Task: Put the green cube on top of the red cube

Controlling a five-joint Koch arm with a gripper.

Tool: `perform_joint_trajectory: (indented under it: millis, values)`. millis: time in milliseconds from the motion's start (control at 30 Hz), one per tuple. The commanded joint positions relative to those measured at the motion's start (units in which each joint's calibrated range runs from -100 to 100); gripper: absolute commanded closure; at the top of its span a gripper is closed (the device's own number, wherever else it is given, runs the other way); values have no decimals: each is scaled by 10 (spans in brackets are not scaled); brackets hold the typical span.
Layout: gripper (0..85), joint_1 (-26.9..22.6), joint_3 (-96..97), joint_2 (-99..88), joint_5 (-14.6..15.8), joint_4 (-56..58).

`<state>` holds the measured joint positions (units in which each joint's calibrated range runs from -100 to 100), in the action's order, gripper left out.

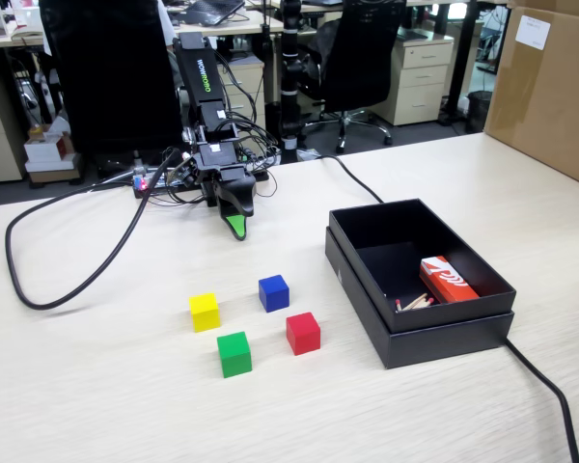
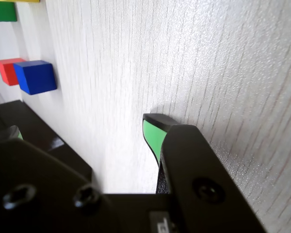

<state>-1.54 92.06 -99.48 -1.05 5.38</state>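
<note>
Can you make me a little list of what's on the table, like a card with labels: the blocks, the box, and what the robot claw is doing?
green block: small matte green cube, nearest the camera in the fixed view, apart from the others
red block: small matte red cube, right of the green one, nothing on top
other blocks: yellow cube, blue cube
box: open black box holding a red-and-white packet
claw: green-tipped black gripper, behind the blocks, holding nothing; open or shut unclear

An office: behind the pale wood bench (image 1: pixel 125 405) stand a black swivel chair (image 1: pixel 362 58) and, right of that chair, a beige drawer cabinet (image 1: pixel 420 82); other desks lie beyond.
</note>
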Motion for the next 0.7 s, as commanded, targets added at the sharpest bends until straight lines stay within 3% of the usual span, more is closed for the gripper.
perform_joint_trajectory:
  millis: [0,400,667]
  values:
    - [370,1,-16,5,-3,43]
    - [379,1,-264,77,2,220]
    - [380,19,-508,251,3,329]
